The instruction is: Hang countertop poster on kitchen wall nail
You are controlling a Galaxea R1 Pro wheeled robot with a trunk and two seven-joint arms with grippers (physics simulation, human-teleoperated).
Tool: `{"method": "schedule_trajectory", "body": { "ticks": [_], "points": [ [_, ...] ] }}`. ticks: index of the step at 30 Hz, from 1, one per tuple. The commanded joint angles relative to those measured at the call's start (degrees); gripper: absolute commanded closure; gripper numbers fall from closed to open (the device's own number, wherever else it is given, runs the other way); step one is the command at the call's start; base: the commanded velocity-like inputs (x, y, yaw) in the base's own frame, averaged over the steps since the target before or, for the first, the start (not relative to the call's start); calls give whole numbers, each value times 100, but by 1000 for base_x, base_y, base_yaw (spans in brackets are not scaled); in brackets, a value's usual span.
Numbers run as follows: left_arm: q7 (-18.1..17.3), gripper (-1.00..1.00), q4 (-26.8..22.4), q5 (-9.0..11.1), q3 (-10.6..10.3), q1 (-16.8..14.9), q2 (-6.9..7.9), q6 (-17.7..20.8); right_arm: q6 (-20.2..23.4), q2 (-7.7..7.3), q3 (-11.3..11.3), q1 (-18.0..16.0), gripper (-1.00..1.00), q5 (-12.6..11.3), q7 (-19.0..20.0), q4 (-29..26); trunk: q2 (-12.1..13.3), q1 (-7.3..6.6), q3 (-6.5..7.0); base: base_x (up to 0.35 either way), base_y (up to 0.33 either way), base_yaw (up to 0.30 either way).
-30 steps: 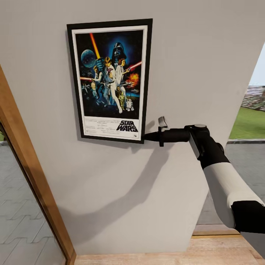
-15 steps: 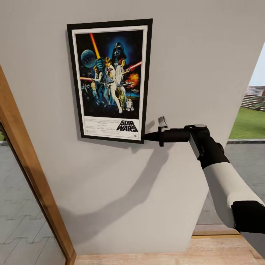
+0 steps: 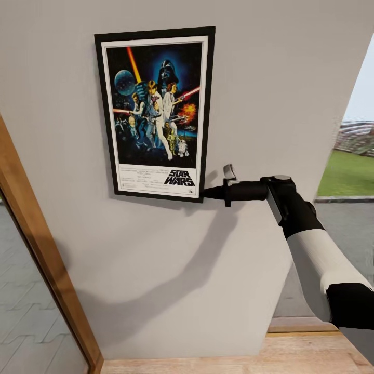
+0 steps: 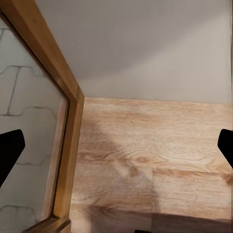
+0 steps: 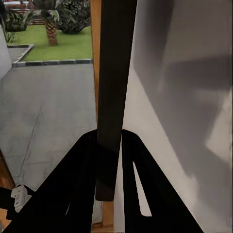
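Head view: we see the poster (image 3: 155, 113) held in front of the grey wall (image 3: 270, 78), upright with a slight tilt. The right tool (image 3: 205, 193) reaches in from the right and meets the poster's lower right corner. We can't read its fingers from here.

Right wrist view fills that gap: the two black fingers (image 5: 80, 184) are pressed onto the poster's black frame edge (image 5: 112, 87), one on each side, so the tool is pinching the poster. This view catches only the thin edge of the frame, with the wall (image 5: 189, 97) just beside it, plus paving, grass and a palm far outside.

Left wrist view gives what the others lack: the left tool (image 4: 116, 150) spread wide, its fingertips (image 4: 9, 150) at the picture's two sides, nothing between them. Below it we see the wooden floor (image 4: 150, 145), the base of the wall and a wooden door frame (image 4: 68, 97) with glass.

Poster look, head view: portrait rectangle, black frame, white inner border, dark blue artwork with figures, red and orange beams, a dark helmeted head at top, a grey sphere at upper left. Black "STAR WARS" logo sits low on a white strip with small print. The arm (image 3: 317, 254) throws a shadow on the wall under the poster. We can't see any nail; the frame's top is covering that spot.
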Motion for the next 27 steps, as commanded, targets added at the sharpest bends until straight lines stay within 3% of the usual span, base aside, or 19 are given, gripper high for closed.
{"method": "schedule_trajectory", "body": {
  "ticks": [1, 27],
  "points": [
    [-38, -100, -14, -12, 18, 4, -4, 26, 76, -5, 10, -2, 100, -12, 16, -3, -6, 3, -4, 0, -174, 0],
    [-38, -100, -14, -12, 18, 3, -4, 26, 76, -5, 10, -2, 100, -3, 15, -3, -6, 3, -4, 4, -46, 0]
  ]
}}
